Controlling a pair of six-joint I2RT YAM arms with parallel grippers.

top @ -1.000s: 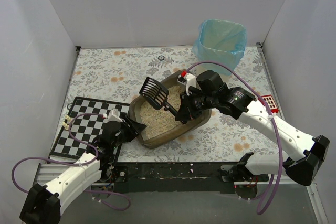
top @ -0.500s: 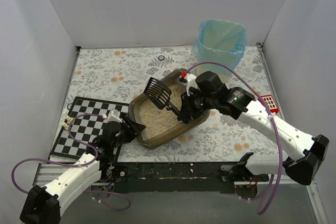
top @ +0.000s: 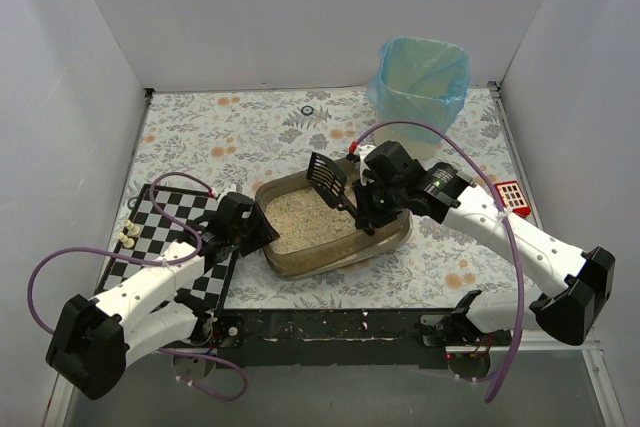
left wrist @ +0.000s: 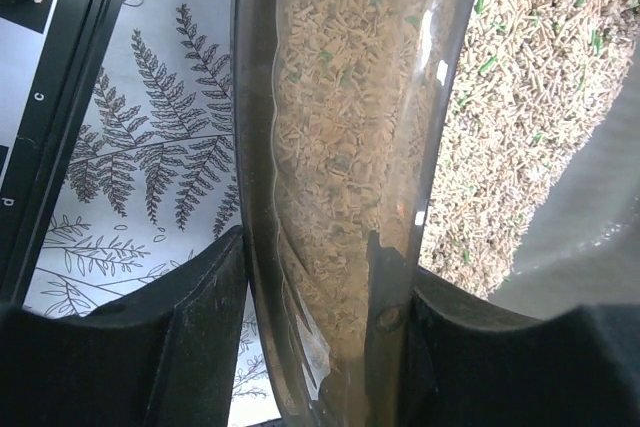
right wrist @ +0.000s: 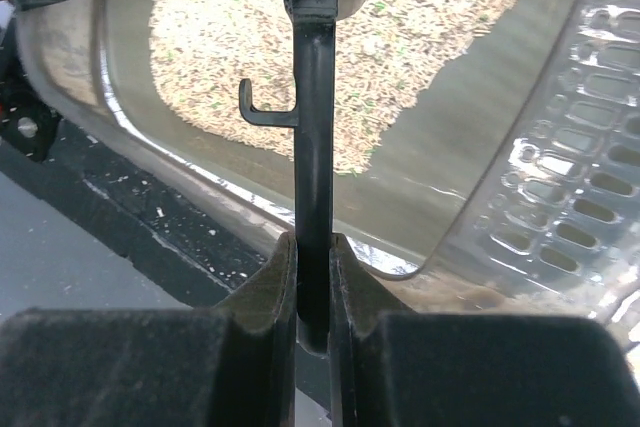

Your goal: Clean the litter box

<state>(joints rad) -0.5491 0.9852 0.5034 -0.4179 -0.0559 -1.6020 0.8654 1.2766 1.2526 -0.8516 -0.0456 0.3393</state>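
Now my right gripper [top: 368, 209] clamps the scoop [top: 326, 175]; litter [top: 300, 219] lies, I think, toward nine o'clock; left gripper [top: 250, 230] pinches the box [top: 390, 237] wall.

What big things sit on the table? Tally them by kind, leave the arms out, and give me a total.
litter box: 1
scoop: 1
bin: 1
chessboard: 1
Total: 4

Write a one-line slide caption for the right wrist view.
Right gripper shut on the black scoop by its thin handle, held over the litter box and its sandy litter.
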